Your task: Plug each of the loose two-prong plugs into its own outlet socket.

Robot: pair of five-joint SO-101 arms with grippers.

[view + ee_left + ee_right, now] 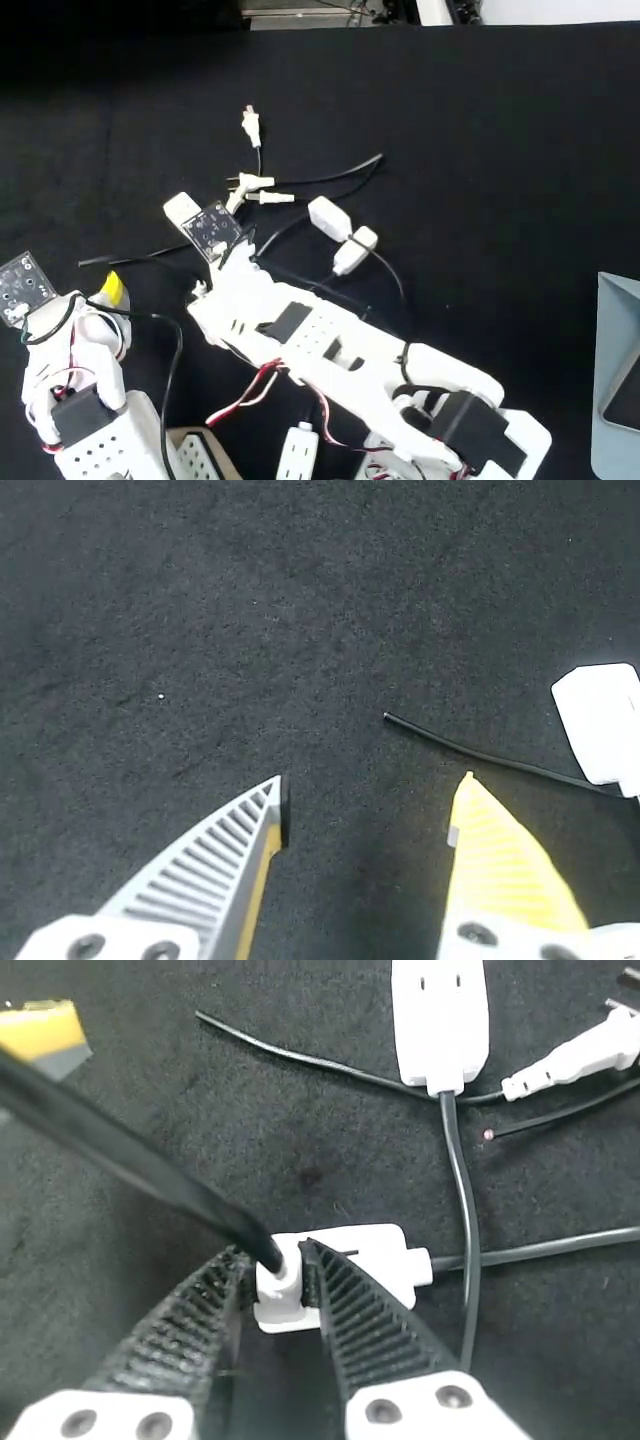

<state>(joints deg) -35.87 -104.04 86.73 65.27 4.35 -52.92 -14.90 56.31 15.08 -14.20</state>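
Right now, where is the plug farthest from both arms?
In the high view, the farthest plug lies on the black table, beyond a pair of loose plugs, its cord trailing back toward them.

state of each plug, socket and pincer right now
left pincer: open, empty
right pincer: shut on black-cabled white plug
white rectangular socket block: black-cabled white plug seated against it, prongs hidden
white two-slot outlet socket: empty
loose white two-prong plug: unplugged

Matte black fabric-covered tabletop (520, 150) under even light, pale grey-blue plastic bin (612, 400) at the 4 o'clock edge, brown cardboard box corner (195, 450) at 7 o'clock, bright white strip (560, 10) at 1 o'clock.
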